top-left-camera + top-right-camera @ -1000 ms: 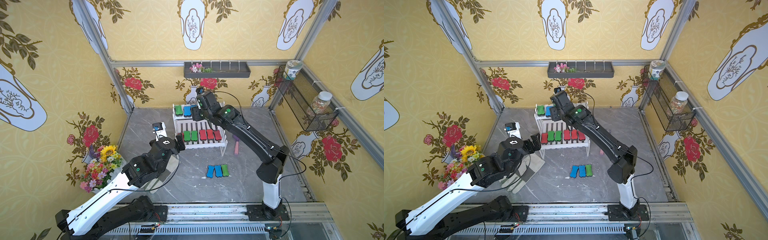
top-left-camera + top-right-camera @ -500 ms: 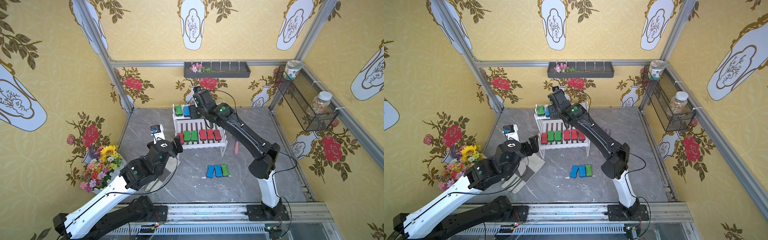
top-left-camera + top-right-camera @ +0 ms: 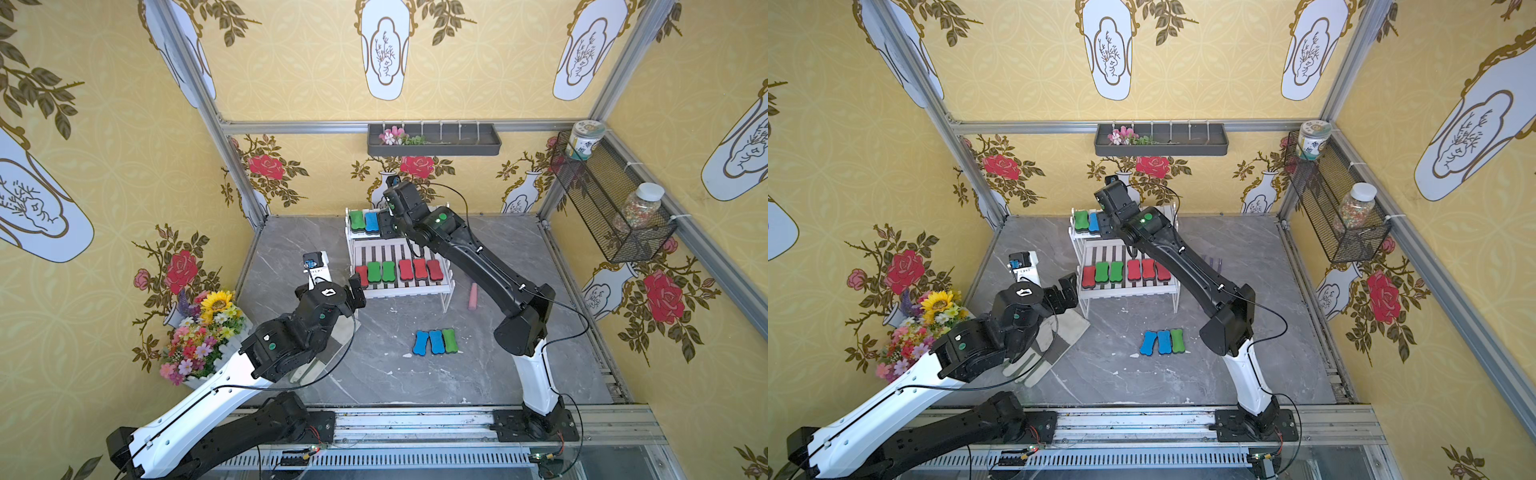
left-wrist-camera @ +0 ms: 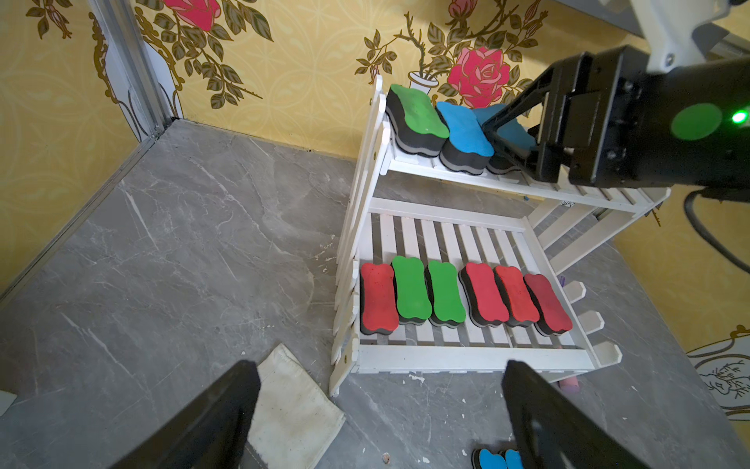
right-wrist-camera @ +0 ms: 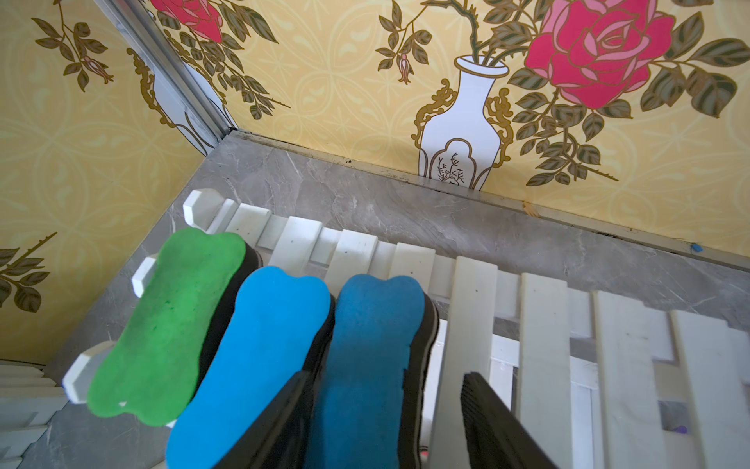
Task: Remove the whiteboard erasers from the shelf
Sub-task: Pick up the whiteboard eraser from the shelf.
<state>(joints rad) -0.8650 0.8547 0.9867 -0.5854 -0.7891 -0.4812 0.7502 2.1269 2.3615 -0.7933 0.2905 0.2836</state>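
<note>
While jar labels (image 3: 584, 145) blur, right fingers (image 5: 280, 426) straddle a blue eraser (image 5: 373, 345).

Both top views are set high at the front, angled down toward the back wall (image 3: 324, 183). The shelf (image 4: 466, 359), shared by all views, is seen closely from its front by the left wrist camera, its upper tier (image 5: 544, 325) from just above by the right.

erasers (image 5: 264, 345): matt grainy foam, felt base | shelf (image 5: 544, 345): smooth slats | basket (image 3: 598, 208): wire mesh
</note>
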